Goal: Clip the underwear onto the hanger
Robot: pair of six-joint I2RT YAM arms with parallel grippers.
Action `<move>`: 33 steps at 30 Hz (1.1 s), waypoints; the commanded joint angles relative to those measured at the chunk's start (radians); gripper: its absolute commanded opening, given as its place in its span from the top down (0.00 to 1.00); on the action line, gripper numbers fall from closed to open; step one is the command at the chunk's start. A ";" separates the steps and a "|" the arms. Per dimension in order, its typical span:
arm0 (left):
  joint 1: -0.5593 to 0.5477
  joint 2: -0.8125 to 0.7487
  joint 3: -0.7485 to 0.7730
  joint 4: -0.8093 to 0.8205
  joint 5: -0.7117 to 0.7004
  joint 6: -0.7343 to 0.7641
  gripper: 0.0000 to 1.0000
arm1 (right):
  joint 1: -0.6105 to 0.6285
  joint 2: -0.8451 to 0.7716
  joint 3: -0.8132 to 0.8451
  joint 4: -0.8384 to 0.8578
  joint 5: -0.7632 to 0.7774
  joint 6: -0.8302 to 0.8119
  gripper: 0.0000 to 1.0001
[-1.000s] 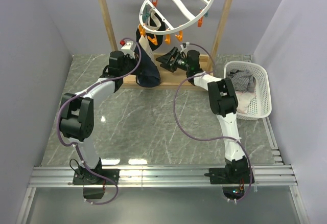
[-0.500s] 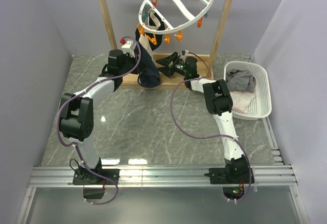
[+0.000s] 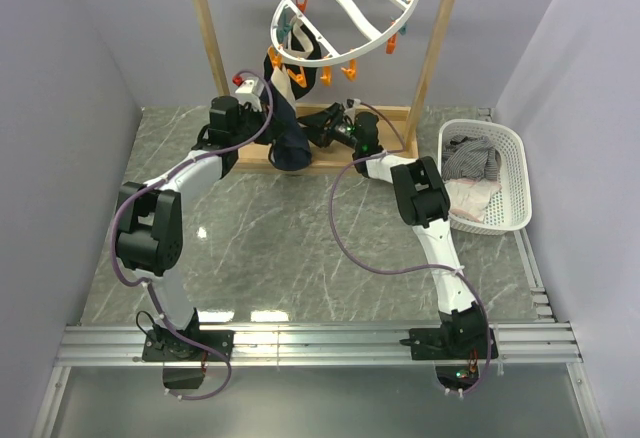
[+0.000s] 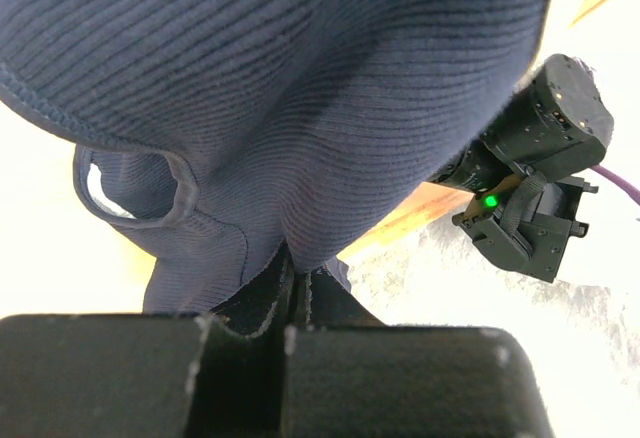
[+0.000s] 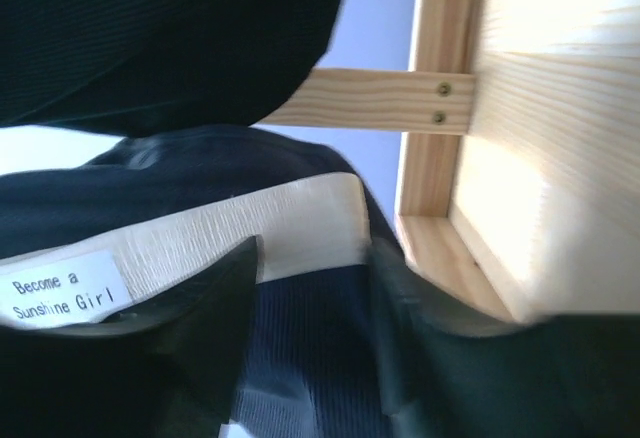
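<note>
Underwear [image 3: 288, 138] at 12 o'clock under hanger [image 3: 352, 57]; your left claw [image 4: 295, 278] clamped on navy fabric, right claw [image 5: 310, 323] apart at its cream waistband.

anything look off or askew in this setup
The hanger hangs steeply tilted rather than level, its left side dipped low. The underwear dangles bunched below that low side, pinched in the left gripper. Nothing looks spilled or damaged.

A wooden rack frame [image 3: 207, 36] is standing at the far edge of the marble table [image 3: 290, 248]. A white basket [image 3: 519, 183] is sitting at the right, holding a grey striped cloth [image 3: 474, 158] and a pale garment [image 3: 470, 198].
</note>
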 commanded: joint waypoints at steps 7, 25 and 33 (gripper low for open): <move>0.016 -0.008 0.027 0.019 0.008 -0.007 1.00 | -0.014 -0.081 -0.023 0.185 -0.038 0.064 0.95; 0.020 0.052 0.154 -0.185 -0.098 -0.018 1.00 | -0.056 -0.366 -0.316 0.175 -0.092 -0.175 1.00; -0.009 0.059 0.205 -0.223 -0.114 -0.058 1.00 | -0.025 -0.566 -0.519 0.090 -0.109 -0.503 1.00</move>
